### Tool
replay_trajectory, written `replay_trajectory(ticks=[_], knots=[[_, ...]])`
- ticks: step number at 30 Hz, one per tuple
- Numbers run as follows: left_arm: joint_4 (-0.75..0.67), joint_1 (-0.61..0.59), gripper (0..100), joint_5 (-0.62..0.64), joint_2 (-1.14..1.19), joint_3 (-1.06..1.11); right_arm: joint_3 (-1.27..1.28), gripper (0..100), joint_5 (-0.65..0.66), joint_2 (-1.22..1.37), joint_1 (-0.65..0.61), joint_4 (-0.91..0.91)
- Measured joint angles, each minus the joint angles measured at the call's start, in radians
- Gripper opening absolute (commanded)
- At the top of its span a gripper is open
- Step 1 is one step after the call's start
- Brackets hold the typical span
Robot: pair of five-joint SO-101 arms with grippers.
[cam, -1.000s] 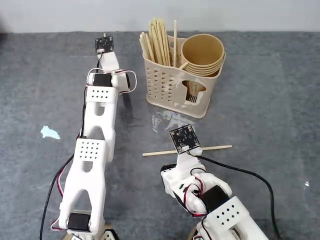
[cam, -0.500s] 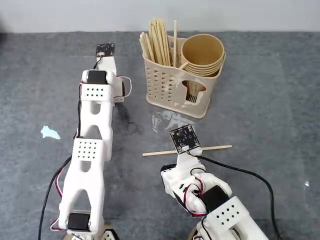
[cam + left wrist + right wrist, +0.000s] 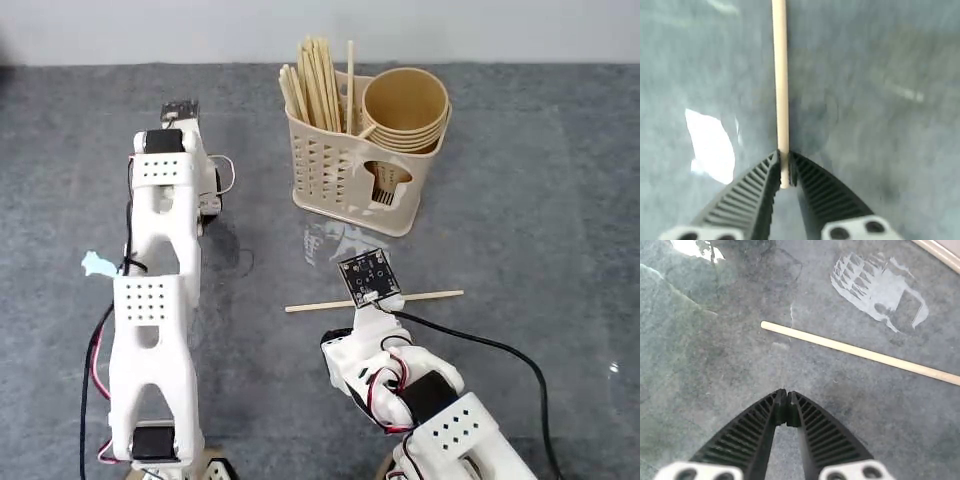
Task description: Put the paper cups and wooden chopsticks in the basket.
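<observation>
Grippers first: your right gripper (image 3: 786, 399) sits nearest the arm bases, low over the grey table (image 3: 540, 230), its jaws pressed together with nothing between them. Just ahead of its tips a loose chopstick (image 3: 855, 352) lies flat on the table, crossing the gripper's line; the two are near but not touching. From above you see that loose chopstick (image 3: 440, 295) running sideways under the right arm's wrist camera, in the open space between that arm and the basket.

Further out, your left arm (image 3: 160, 300) stretches up the left side of the table, past a small blue scrap (image 3: 100, 265). Your left gripper (image 3: 784, 167) is clamped on the end of a second chopstick (image 3: 780, 75), which points straight away from the tips.

Farthest back stands the basket (image 3: 350, 180), upright. One compartment holds a bundle of chopsticks (image 3: 315, 80) standing on end; the other holds the stacked paper cups (image 3: 405, 105), mouths up.
</observation>
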Motion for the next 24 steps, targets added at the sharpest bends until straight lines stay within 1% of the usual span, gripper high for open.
replay_trajectory(ticks=[6, 15, 17, 21, 24], knots=[[0.006, 0.015, 1, 0.000, -0.298, 0.456, 0.000, 0.9, 0.000, 0.000, 0.000, 0.000], [0.005, 0.029, 1, -0.006, -0.669, 0.951, 0.000, 0.9, 0.000, 0.000, 0.000, 0.000], [-0.012, 0.029, 1, -0.006, -0.735, 1.028, 0.000, 0.9, 0.000, 0.000, 0.000, 0.000], [-0.077, 0.029, 2, -0.005, -0.845, 1.053, 0.000, 0.9, 0.000, 0.000, 0.000, 0.000], [-0.153, 0.028, 7, 0.025, -0.884, 1.054, 0.000, 0.9, 0.000, 0.000, 0.000, 0.000]])
